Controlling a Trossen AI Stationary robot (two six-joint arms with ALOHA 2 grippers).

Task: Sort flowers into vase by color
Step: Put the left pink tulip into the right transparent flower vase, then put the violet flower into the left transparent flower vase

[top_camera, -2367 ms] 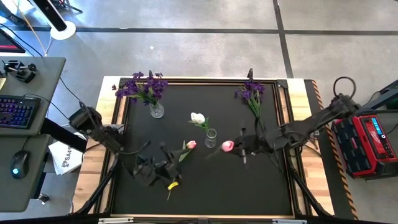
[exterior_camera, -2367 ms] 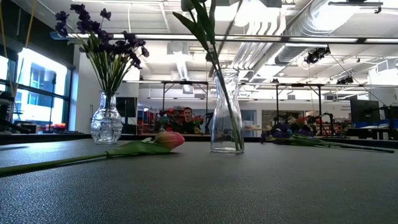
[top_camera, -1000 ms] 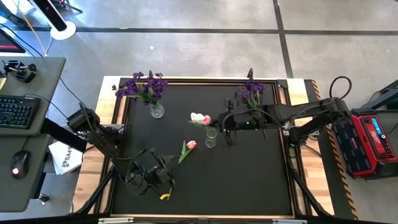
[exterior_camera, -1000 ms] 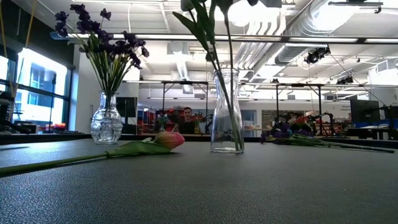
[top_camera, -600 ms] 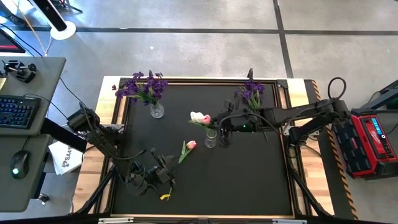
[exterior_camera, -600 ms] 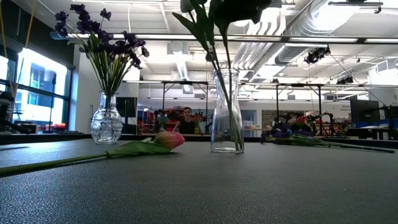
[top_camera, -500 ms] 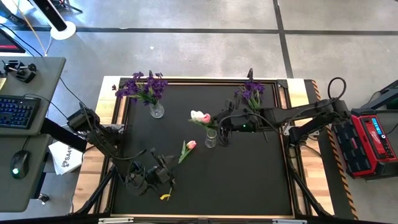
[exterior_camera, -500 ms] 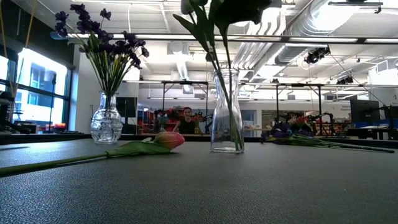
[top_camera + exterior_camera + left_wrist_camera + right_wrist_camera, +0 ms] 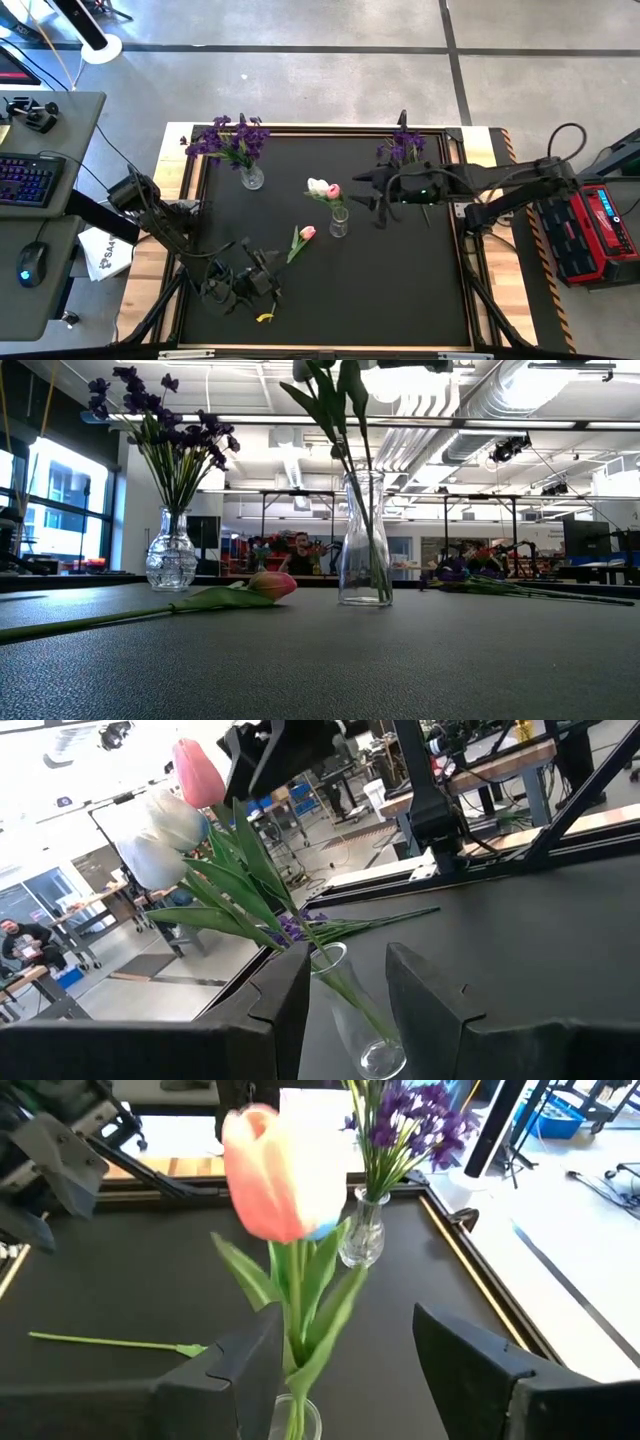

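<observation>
The right gripper [image 9: 377, 193] hangs beside the middle vase [image 9: 339, 222] with fingers spread and empty, pink tulip [image 9: 333, 191] standing in it; left gripper [image 9: 268, 272] half-parted, holding nothing

In the low view the top edge cuts off the tulip heads in the slim glass vase [image 9: 362, 540], so only stems and leaves show. In the right wrist view the bottom edge cuts off that vase [image 9: 295, 1418] between the fingers [image 9: 245, 1370]. The pink tulip [image 9: 275, 1175] above it looks blurry. In the high view the left gripper [image 9: 240, 285] is too small and dark to tell how its fingers stand.
</observation>
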